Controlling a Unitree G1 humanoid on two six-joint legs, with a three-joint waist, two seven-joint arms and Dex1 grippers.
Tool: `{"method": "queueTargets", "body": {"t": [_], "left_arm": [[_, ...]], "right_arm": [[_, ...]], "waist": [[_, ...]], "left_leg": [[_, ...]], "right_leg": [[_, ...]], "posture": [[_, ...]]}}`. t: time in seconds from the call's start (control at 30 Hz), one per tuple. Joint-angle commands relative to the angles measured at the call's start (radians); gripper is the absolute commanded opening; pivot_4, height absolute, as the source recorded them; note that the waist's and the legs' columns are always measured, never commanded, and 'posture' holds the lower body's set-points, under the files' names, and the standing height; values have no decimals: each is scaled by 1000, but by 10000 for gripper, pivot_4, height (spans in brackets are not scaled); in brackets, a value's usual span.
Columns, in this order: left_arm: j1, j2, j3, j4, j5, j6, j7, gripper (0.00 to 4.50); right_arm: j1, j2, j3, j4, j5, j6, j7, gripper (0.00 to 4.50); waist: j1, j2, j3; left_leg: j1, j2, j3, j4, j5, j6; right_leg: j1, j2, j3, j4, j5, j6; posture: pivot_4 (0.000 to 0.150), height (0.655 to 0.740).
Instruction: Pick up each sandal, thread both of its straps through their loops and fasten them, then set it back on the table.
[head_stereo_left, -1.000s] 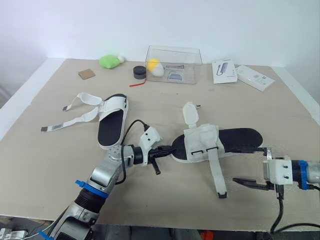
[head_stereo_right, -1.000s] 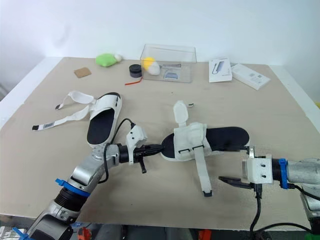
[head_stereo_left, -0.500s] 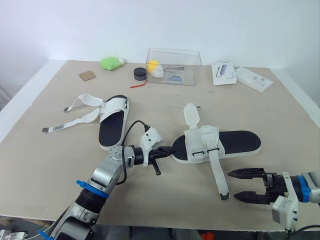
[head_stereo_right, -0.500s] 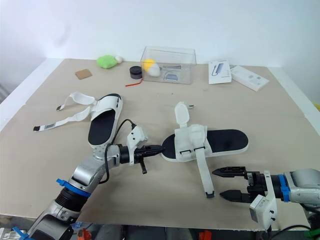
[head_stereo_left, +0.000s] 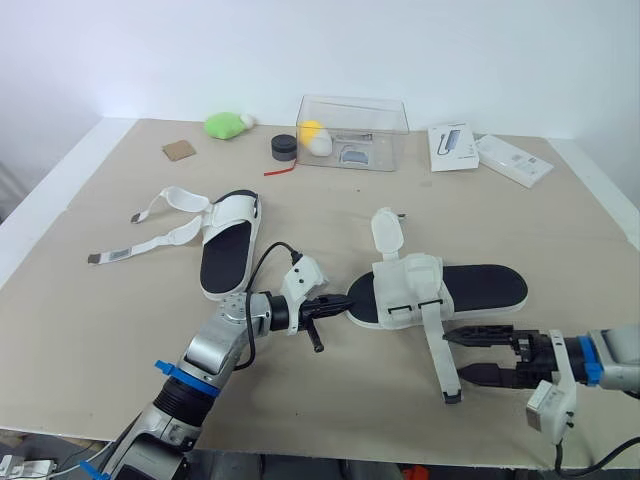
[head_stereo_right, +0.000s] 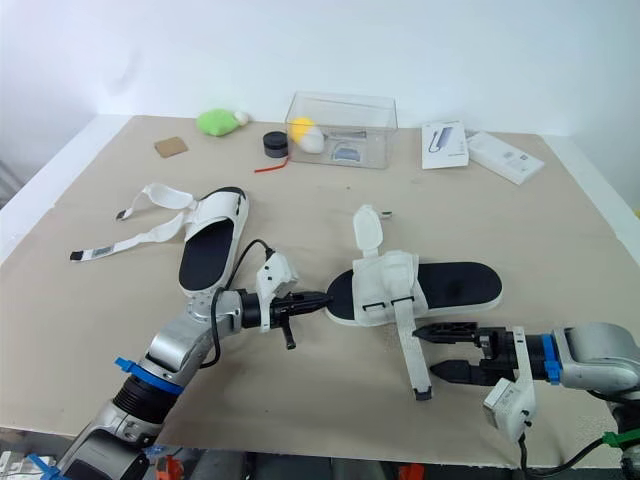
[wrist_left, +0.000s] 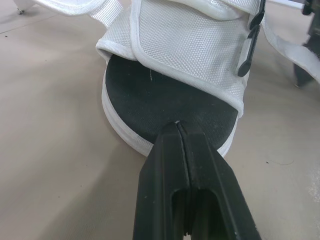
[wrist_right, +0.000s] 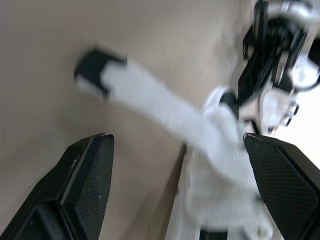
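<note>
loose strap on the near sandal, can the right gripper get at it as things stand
Probably yes: the right gripper is open, its jaws pointing at the loose strap, with nothing between them.

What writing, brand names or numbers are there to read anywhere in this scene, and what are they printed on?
No text here is legible.
White box at the back right: dark printing, too small to read.
Flat white packet beside it: faint marks, too small to read.
Strap tip of the left sandal: a dark patch, no letters readable.
</note>
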Motion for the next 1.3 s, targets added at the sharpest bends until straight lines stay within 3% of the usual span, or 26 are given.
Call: {"method": "queueTargets", "body": {"t": [0.03, 0.13, 0.23, 0.4, 0.47, 0.53, 0.67, 0.77, 0.8, 0.97, 1.13, 1.3], "left_arm": [[6, 4, -4, 6, 10, 13, 7, 0], [8, 4, -5, 4, 10, 14, 7, 0], [7, 2, -5, 7, 10, 12, 8, 0], [6, 0, -5, 9, 11, 12, 9, 0], [6, 2, -4, 11, 11, 11, 8, 0], [6, 2, -4, 12, 11, 10, 7, 0], [2, 2, -5, 20, 13, 7, 4, 0], [-3, 2, -3, 25, 14, 4, 4, 0], [-3, 2, -3, 25, 14, 3, 3, 0], [-6, 3, -3, 28, 16, 1, 1, 0], [-9, 6, -1, 32, 17, -2, 0, 0], [-11, 7, 0, 36, 18, -5, -1, 0]], "right_arm": [[22, -21, 30, -53, -79, -11, -105, 44367], [30, -49, 45, -77, -144, -11, -198, 44367], [39, -72, 67, -92, -191, -11, -274, 38581], [41, -100, 85, -104, -278, -11, -391, 17121], [34, -110, 101, -102, -295, -11, -426, 12426], [10, -132, 156, -108, -226, -11, -452, 3496], [-32, -220, 326, -191, -26, 79, -448, 1434], [-10, -335, 459, -375, 298, 329, -338, 1434], [18, -375, 480, -467, 471, 468, -276, 1434], [15, -487, 462, -785, 1097, 1036, -83, 1434], [-57, -441, 375, -808, 1399, 1448, -39, 1434], [-112, -356, 283, -740, 1543, 1734, -67, 1434]], "waist": [[0, 0, 0], [0, 0, 0], [0, 0, 0], [0, 0, 0], [0, 0, 0], [-1, 0, 0], [-1, 1, 0], [-1, 1, 0], [-1, 2, 0], [1, 2, 0], [2, 2, 0], [3, 2, 0]], "left_leg": [[1, 0, 0, 0, 0, 0], [3, 0, 0, 0, 0, 0], [3, 0, 0, 0, 0, 0], [3, 0, 0, 0, 0, 0], [3, 0, 0, 0, 0, 0], [3, 0, 0, 0, 0, 0], [3, -1, 0, 0, 0, 0], [3, -1, 0, 0, 0, 0], [3, -1, 0, 0, 0, 0], [3, -1, 0, -2, 0, 0], [2, -1, 0, -1, 0, 0], [-5, 0, 0, -1, 0, 0]], "right_leg": [[1, 0, 0, 0, 0, 0], [2, 0, 0, 0, 0, 0], [2, 0, 0, 0, 0, 0], [2, 0, 0, 0, -1, 0], [2, 0, 0, 0, -1, 0], [2, -1, 0, 0, -1, 0], [3, -1, 1, 0, -1, 0], [3, -1, 1, 0, -1, 0], [3, -1, 1, 0, -1, 0], [3, -2, 2, 0, -2, 0], [3, -2, 2, 0, -2, 0], [-4, -1, 1, 0, -1, 0]], "posture": [[1500, 7400], [1500, 7400], [1500, 7400], [1500, 7400], [1500, 7400], [1500, 7400], [1500, 7400], [1500, 7400], [1500, 7400], [1500, 7400], [1500, 7400], [1500, 7400]]}}
